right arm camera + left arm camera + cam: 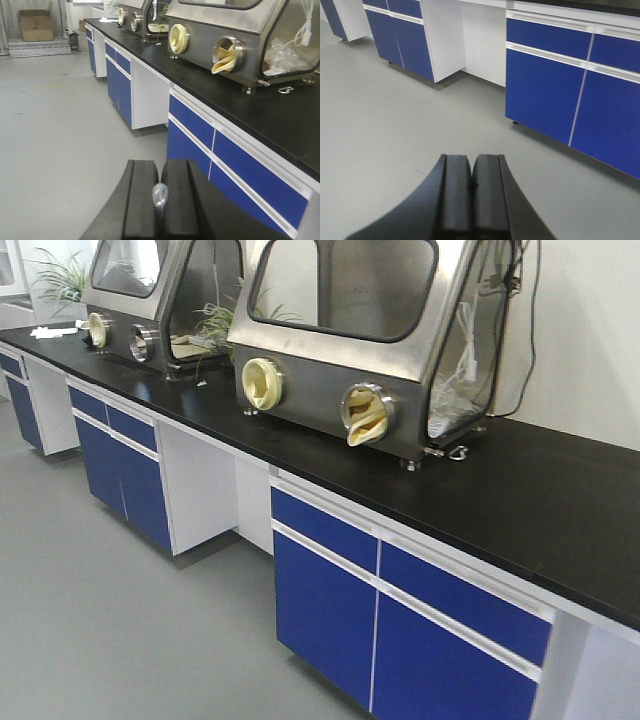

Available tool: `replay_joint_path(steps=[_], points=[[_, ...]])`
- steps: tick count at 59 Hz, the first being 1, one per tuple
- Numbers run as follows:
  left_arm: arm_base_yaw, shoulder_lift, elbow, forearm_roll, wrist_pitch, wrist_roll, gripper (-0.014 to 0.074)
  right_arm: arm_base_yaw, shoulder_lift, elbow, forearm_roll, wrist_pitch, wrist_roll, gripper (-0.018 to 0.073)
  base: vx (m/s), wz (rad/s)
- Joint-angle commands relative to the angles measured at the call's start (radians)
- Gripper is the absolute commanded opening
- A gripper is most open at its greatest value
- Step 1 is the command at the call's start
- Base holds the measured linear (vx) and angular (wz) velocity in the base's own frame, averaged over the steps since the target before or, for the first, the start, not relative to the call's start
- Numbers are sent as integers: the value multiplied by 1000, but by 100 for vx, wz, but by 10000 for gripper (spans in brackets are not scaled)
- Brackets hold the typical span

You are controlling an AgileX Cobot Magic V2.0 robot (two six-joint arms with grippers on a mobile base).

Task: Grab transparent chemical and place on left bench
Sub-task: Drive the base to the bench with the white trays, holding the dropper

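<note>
- Transparent chemical [160,197] is nowhere in view on the long matte black worktop [260,107], which runs ahead and to the right of both grippers. Whether that is the left bench I cannot tell.
- Left gripper [471,161]: black pads pressed together, empty, over grey floor [380,125].
- Right gripper [160,167]: pads closed together, empty.
</note>
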Motion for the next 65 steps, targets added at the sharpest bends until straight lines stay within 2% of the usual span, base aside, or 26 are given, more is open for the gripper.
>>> replay_joint_path(steps=[1,19,33,65], points=[[-2,-19,16,-1,-78,-8,-3,-1,5,-28,0,-83,-6,-3,34,17],[-2,-19,16,-1,-78,-8,-3,-1,5,-28,0,-83,-6,-3,35,8],[-2,-19,16,-1,-78,-8,-3,-1,5,-28,0,-83,-6,-3,36,-22],[-2,-19,16,-1,-78,-8,-3,-1,5,-28,0,-86,-6,-3,27,-79]])
